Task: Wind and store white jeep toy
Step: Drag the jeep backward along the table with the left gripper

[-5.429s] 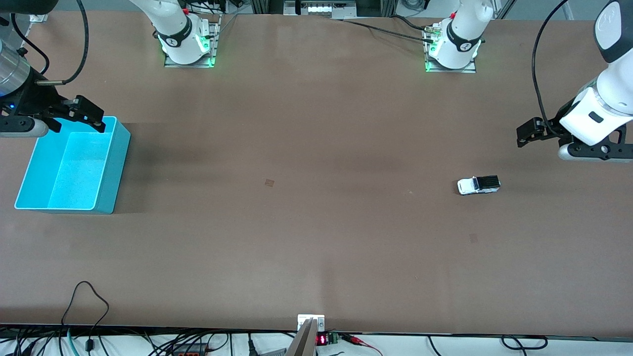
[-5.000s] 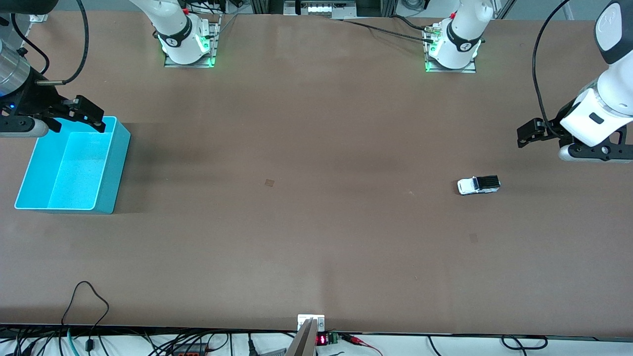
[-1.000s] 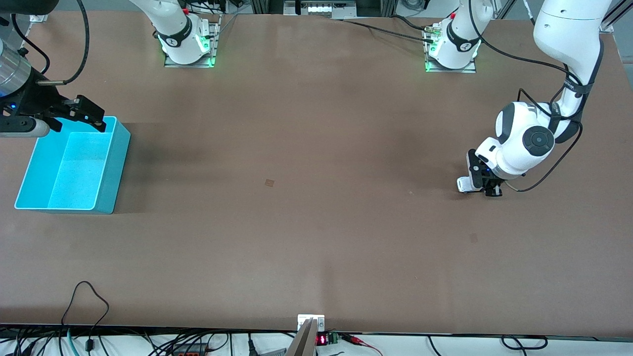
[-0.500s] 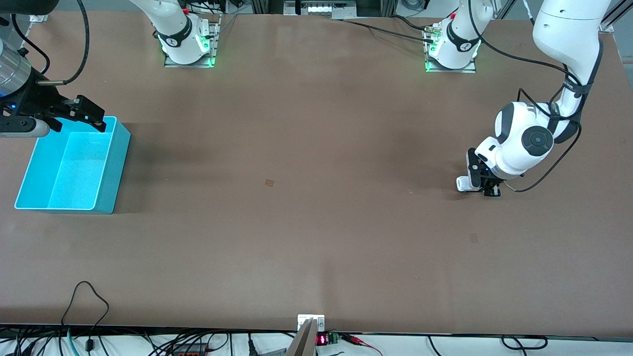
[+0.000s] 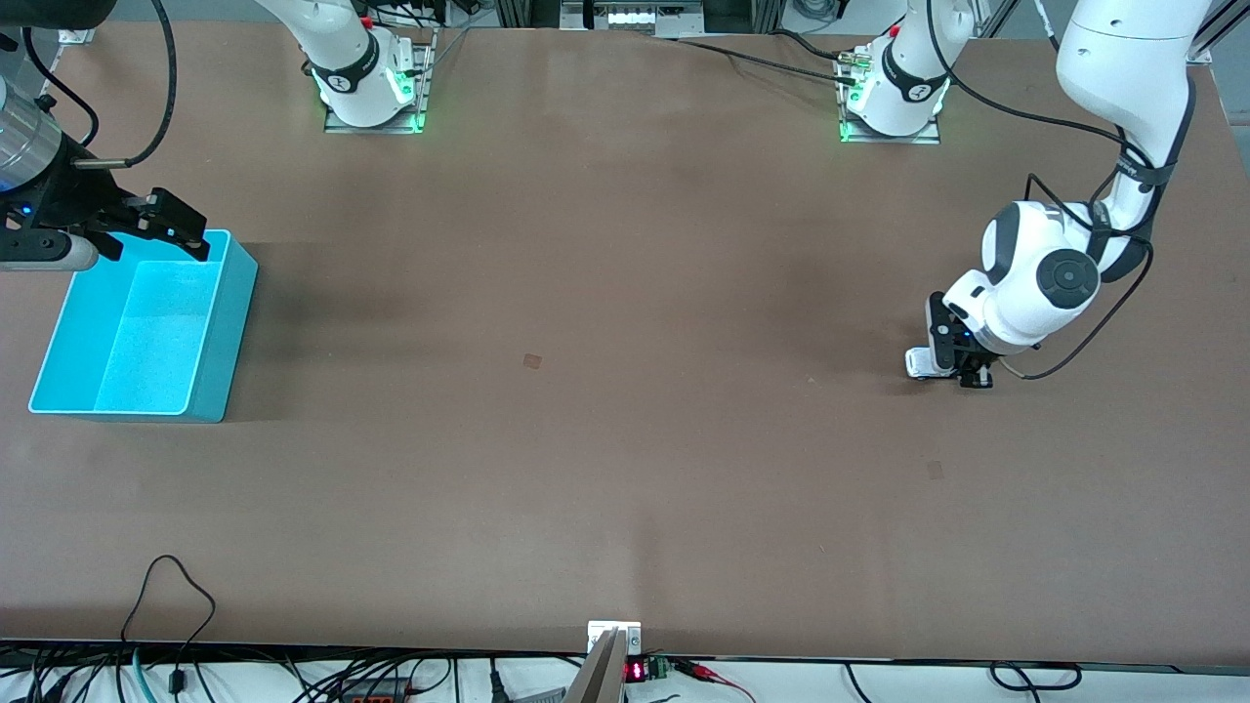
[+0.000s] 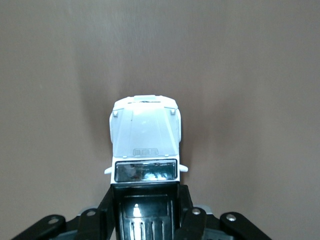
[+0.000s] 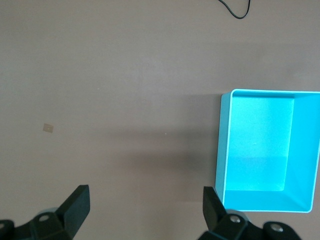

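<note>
Your left gripper (image 5: 955, 369) is clamped on the white jeep toy's (image 5: 918, 361) black rear at mid-right of the front view, while your right gripper (image 5: 156, 229) waits, jaws apart, over the cyan bin (image 5: 223, 332).

The front view looks down from high across the table (image 5: 625, 469), facing both arm bases along the frame's top edge and taking in the whole tabletop from far off. The left wrist view looks straight down from very close, with the white jeep toy (image 6: 145, 145) filling the frame's centre, the same toy that shows small at centre right of the front view. The right wrist view looks down from higher up, with the cyan bin (image 7: 265, 150) at its right edge, the bin seen at the front view's left edge
</note>
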{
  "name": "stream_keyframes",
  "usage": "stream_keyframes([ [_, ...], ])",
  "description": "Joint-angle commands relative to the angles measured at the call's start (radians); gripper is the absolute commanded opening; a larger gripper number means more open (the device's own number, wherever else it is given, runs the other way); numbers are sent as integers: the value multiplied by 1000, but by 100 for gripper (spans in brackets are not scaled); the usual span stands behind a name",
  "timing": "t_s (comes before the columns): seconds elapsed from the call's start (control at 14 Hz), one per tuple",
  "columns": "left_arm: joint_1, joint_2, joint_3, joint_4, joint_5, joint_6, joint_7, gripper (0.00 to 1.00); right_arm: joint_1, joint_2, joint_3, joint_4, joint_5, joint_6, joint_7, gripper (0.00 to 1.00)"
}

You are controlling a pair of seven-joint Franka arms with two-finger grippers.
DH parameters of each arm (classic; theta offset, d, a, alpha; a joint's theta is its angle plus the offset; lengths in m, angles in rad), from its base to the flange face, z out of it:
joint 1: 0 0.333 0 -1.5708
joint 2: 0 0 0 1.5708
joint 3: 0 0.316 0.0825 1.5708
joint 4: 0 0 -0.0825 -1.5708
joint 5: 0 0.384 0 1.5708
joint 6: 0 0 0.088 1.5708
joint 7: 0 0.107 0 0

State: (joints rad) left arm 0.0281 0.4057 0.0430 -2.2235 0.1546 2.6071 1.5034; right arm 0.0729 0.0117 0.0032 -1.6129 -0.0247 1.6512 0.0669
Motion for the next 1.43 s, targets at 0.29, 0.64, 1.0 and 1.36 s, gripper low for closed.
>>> stream_keyframes([
  [0.29,199,128,-2,73,11,4,220,21,2,-15,-2,-10,-3,-7,-1,100],
  [0.64,274,148,-3,100,11,5,305,21,4,-15,-2,-10,-3,-7,-1,100],
  [1.0,285,150,-2,111,11,5,317,21,4,-15,-2,-10,-3,-7,-1,100],
  [1.36,302,151,-2,114,11,7,325,22,4,-15,-2,-10,-3,-7,-1,100],
])
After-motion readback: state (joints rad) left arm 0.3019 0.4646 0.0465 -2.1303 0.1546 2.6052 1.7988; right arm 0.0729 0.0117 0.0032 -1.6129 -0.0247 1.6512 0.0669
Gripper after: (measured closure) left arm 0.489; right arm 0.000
